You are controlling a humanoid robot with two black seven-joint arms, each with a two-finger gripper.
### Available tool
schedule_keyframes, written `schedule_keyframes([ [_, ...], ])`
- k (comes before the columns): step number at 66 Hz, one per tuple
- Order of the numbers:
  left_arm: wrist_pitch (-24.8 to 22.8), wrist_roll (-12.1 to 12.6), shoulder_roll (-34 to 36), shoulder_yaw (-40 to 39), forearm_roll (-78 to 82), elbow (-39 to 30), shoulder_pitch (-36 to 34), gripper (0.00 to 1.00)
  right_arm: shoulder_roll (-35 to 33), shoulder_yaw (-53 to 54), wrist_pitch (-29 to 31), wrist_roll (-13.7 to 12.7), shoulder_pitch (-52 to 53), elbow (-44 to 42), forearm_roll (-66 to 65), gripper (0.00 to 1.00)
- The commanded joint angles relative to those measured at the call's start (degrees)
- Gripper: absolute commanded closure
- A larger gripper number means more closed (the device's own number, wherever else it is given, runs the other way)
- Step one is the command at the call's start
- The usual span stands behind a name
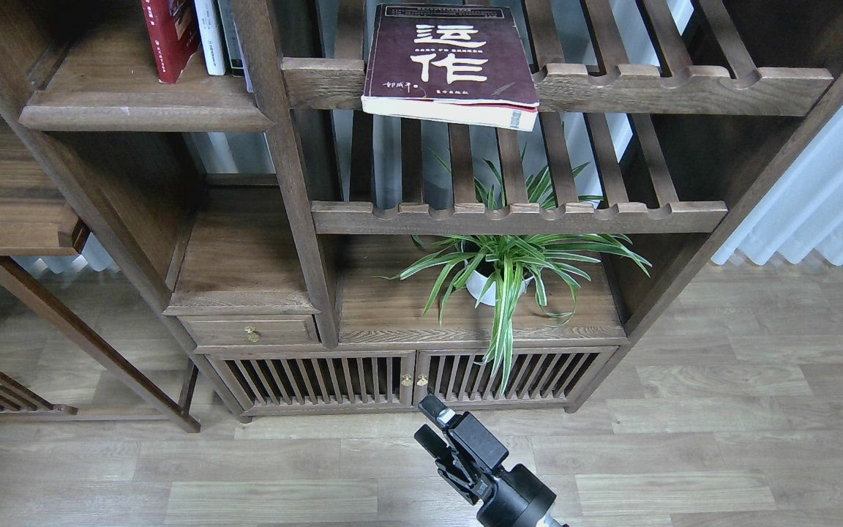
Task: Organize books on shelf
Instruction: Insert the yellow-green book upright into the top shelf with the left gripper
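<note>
One red book [168,36] stands on our solid shelf [145,111] beside slim white ones [209,36], while the maroon book [452,62] lies flat on the slatted rack [685,86], still to move, and our one visible gripper [430,423] hangs low, empty, fingers apart.

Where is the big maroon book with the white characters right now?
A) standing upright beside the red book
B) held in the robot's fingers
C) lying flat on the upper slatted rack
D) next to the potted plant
C: the maroon book lies flat on the upper slatted rack, its front edge overhanging the rail.
</note>
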Motion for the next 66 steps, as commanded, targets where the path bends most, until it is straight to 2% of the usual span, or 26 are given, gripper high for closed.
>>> schedule_keyframes([
  [1, 0.0, -1.6, -1.8, 0.0, -0.1, 2.8, 0.2, 0.95, 0.0, 0.3, 0.0, 0.3, 0.1, 0.3, 0.1, 0.01],
  [7, 0.0, -2.4, -3.6, 0.1, -0.1, 4.6, 0.5, 0.95, 0.0, 0.3, 0.0, 0.3, 0.1, 0.3, 0.1, 0.01],
  [19, 0.0, -2.4, -4.7, 0.4, 0.0, 6.7, 0.6, 0.95, 0.0, 0.4, 0.0, 0.4, 0.1, 0.4, 0.1, 0.01],
  [48, 0.0, -3.3, -6.0, 0.7, 6.7, 7.6, 2.7, 0.94, 0.0, 0.4, 0.0, 0.6, 0.0, 0.5, 0.4, 0.01],
  [66, 0.0, -3.2, -7.4, 0.2, 7.1, 7.6, 3.7, 0.9, 0.0, 0.4, 0.0, 0.6, 0.2, 0.5, 1.4, 0.01],
])
